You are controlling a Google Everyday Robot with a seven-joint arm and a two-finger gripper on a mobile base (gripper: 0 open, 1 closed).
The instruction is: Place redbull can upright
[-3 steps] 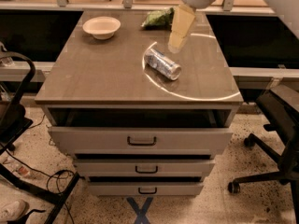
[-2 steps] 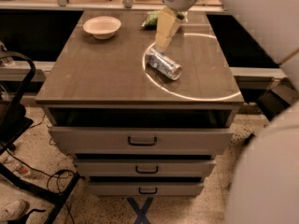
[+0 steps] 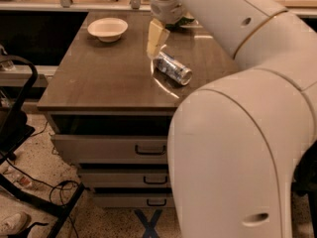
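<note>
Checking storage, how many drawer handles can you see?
3: top handle, middle handle, bottom handle, stacked on the cabinet front; the arm could hide more. The hand is by the lying redbull can.

Redbull can (image 3: 173,68) is lying on its side on tabletop (image 3: 101,81); pincer (image 3: 153,51) is hanging just beside its far end; cream bowl (image 3: 107,29) sitting behind.

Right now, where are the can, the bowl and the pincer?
can (image 3: 173,68): camera view, middle of its side.
bowl (image 3: 107,35): camera view, front wall.
pincer (image 3: 151,53): camera view, its tip, right by the can's left end.
</note>
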